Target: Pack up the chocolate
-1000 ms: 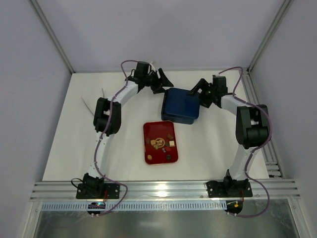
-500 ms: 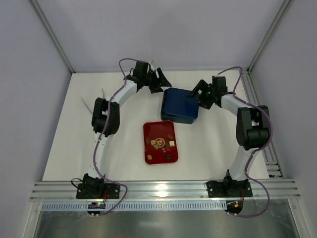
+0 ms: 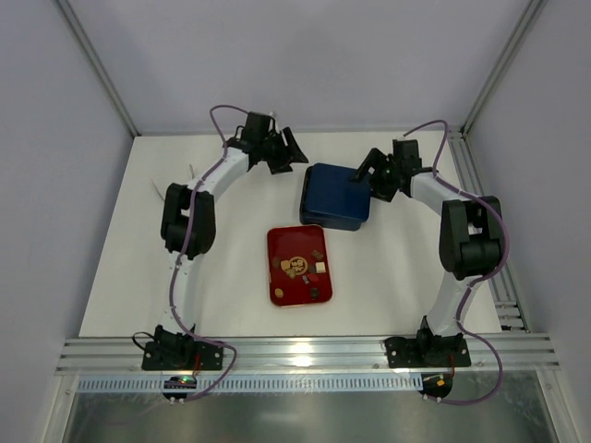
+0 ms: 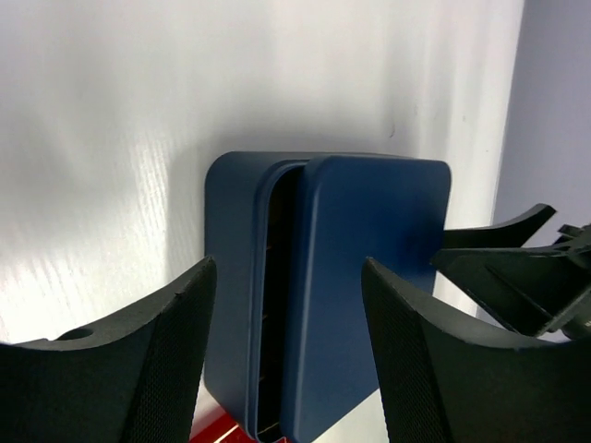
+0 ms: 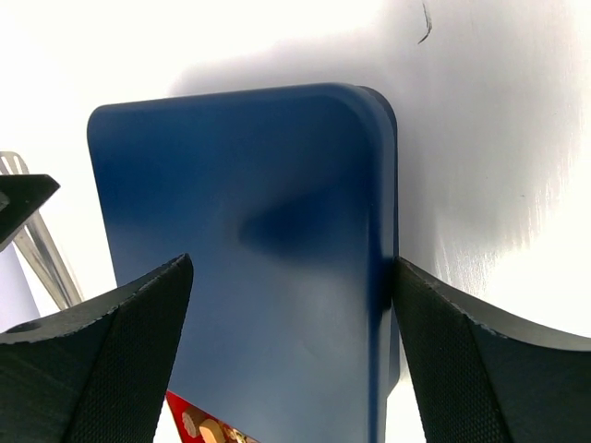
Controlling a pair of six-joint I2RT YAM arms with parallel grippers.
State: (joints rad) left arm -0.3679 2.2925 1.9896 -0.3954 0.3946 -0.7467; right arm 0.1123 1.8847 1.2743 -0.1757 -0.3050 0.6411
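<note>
Left fingers (image 4: 138, 369) drew back from the box (image 3: 334, 196), spread; right fingers (image 5: 111, 369) spread too.

Chocolate (image 3: 320, 268): handful of small bite-size pieces, lying loose and flat on floor of red tray (image 3: 282, 284), in both its halves. Tan cluster (image 3: 296, 266) near tray centre, pieces touching or nearly so. Dark brown piece (image 3: 317, 254) just beyond, toward far right corner. Cream square just beside cluster on right. Dark piece (image 3: 315, 293) near front right corner, apart from the rest. Exact count not resolvable. Right wrist view: tan rounded pieces (image 5: 191, 423) at bottom edge, partly cut off.
</note>
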